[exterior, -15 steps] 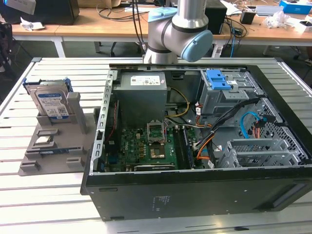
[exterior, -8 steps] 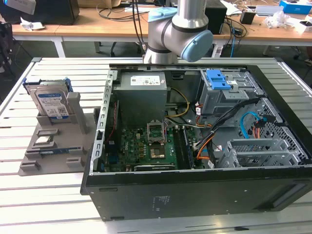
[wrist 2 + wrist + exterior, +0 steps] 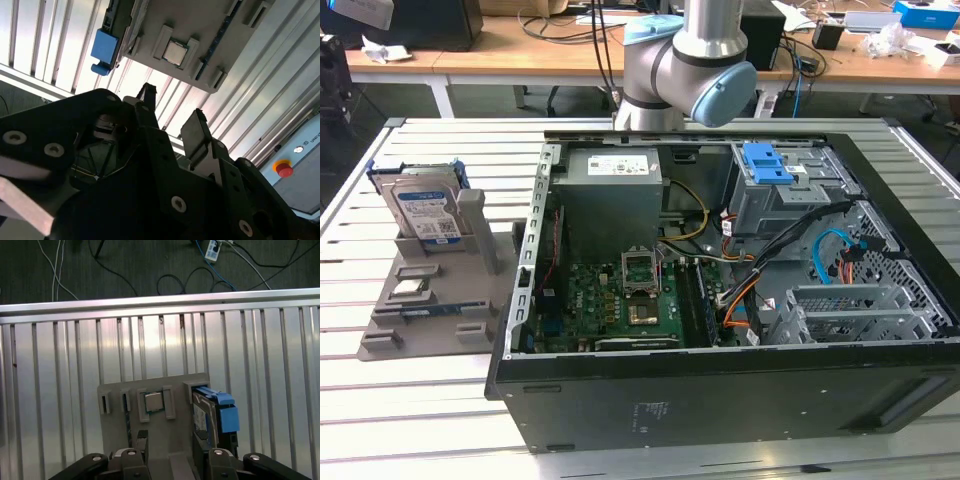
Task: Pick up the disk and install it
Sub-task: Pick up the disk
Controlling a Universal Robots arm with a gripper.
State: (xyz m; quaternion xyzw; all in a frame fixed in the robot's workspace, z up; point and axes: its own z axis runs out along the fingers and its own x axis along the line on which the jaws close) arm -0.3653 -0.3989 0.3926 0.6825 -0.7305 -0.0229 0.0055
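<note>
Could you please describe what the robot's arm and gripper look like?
The arm is built of silver-grey metal tubes, with rounded light-blue caps on its joints. In the second wrist view the gripper is matt black, with two flat angular fingers on hinged links, fastened by round silver screws.

Exterior view set high, angled down over open computer case (image 3: 720, 390) and slatted table (image 3: 420, 420). Both wrist views aimed down at grey holder (image 3: 165, 440) with disk (image 3: 212, 412), shared with exterior view; second apparently nearer, rolled.
</note>
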